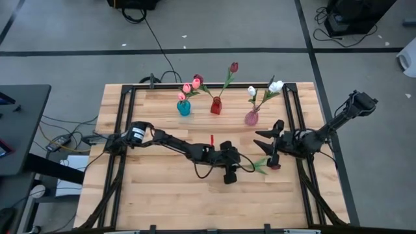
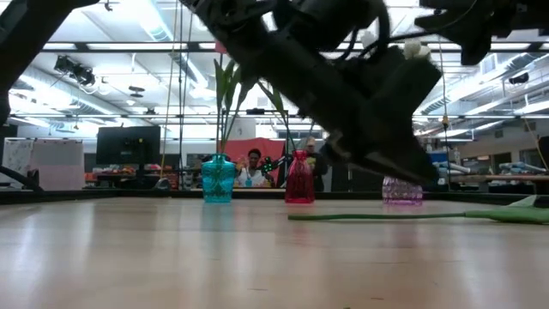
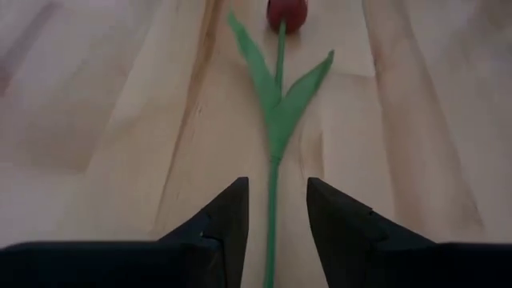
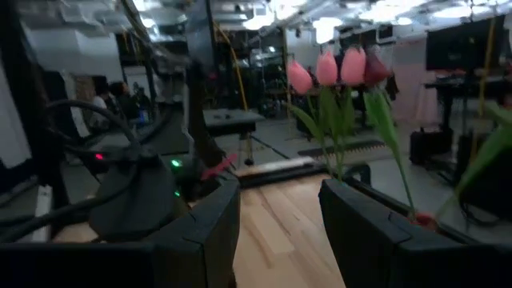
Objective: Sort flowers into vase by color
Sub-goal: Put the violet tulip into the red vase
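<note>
The left gripper (image 3: 276, 220) sits low over the desk (image 1: 162, 188), its fingers (image 3: 228, 216) apart with a loose tulip's thin green stem (image 3: 272, 208) running between them; neither finger appears to touch it yet. In the high view this gripper (image 1: 229, 170) is at lower centre of the frame. The stem leads away from it to a pair of leaves (image 3: 276, 96) and a dark red head (image 3: 286, 14), which lies flat on the wood at the top of the left wrist picture.

To do this step well, the fingers should probably close squarely across the stem below the leaves, low enough to catch so thin a stalk without scraping the desk, and the lift should be gentle so the head does not swing.

The right gripper (image 1: 273, 146) is on the move right of centre in the high view, fingers (image 4: 204, 232) apart and holding nothing.

Along the top of the desk stand a teal vase (image 1: 184, 108) with pink tulips (image 1: 190, 86), a red vase (image 1: 216, 106) with two dark red tulips (image 1: 233, 67), and a pink vase (image 1: 251, 117) with white tulips (image 1: 275, 86). The red vase looks the likely home for this flower.
</note>
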`<state>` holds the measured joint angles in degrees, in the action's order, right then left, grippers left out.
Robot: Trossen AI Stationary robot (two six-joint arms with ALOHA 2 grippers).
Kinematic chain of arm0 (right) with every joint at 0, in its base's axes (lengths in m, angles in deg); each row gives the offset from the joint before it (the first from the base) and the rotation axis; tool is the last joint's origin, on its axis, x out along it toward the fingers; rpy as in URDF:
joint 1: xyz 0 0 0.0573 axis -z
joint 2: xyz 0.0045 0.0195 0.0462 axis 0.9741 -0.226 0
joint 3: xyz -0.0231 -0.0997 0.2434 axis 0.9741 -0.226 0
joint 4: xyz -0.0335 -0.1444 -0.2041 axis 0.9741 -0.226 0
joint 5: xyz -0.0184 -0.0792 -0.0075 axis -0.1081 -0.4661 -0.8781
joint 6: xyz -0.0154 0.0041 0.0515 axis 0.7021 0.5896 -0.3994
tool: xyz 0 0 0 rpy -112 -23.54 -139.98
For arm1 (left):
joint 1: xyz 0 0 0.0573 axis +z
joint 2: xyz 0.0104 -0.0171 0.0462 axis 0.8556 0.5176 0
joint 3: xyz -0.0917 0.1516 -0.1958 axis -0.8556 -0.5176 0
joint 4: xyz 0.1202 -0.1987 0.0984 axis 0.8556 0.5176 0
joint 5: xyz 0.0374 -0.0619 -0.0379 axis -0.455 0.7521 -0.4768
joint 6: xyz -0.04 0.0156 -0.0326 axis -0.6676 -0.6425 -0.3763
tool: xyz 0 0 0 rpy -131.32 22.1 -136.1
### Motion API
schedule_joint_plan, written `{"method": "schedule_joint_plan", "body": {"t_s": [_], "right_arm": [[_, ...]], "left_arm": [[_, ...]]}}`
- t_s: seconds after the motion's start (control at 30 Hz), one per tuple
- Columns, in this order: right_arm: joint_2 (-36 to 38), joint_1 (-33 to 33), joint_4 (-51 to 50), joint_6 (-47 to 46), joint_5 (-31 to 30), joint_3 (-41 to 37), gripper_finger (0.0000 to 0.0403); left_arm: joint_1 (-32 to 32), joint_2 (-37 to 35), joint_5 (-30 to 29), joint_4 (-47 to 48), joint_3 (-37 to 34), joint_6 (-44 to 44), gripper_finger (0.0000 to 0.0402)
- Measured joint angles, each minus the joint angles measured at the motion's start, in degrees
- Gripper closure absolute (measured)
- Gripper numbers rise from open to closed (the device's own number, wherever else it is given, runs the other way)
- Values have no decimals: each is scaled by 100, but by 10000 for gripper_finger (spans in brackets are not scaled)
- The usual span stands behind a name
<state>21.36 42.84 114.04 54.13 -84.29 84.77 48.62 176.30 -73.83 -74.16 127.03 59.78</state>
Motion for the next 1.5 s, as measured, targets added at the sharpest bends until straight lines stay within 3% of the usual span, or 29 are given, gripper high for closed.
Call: {"method": "schedule_joint_plan", "body": {"t_s": [0.3, 0.5, 0.83, 1.03, 1.13, 1.37, 1.5], "right_arm": [[22, -909, 796, 1246, 222, 1, 218], [20, -1126, 832, 1537, -335, 1, 218], [11, -1032, 792, 1534, -546, -2, 218], [9, -1089, 790, 1642, -219, -2, 218], [9, -1170, 790, 1676, -206, -2, 218], [4, -1331, 835, 1797, -336, 1, 218], [9, -1353, 869, 1986, -348, -2, 218]], "left_arm": [[40, 727, 65, 1411, 1497, 318, 270], [105, 1078, 193, 1833, 2013, 329, 270], [132, 1212, 174, 1669, 2035, 699, 278], [127, 1228, 175, 1963, 2065, 1236, 383], [145, 1115, 101, 2265, 2054, 1370, 389], [158, 718, -771, 3504, 1996, 1570, 397], [155, 324, -1083, 3496, 1412, 1507, 399]]}}
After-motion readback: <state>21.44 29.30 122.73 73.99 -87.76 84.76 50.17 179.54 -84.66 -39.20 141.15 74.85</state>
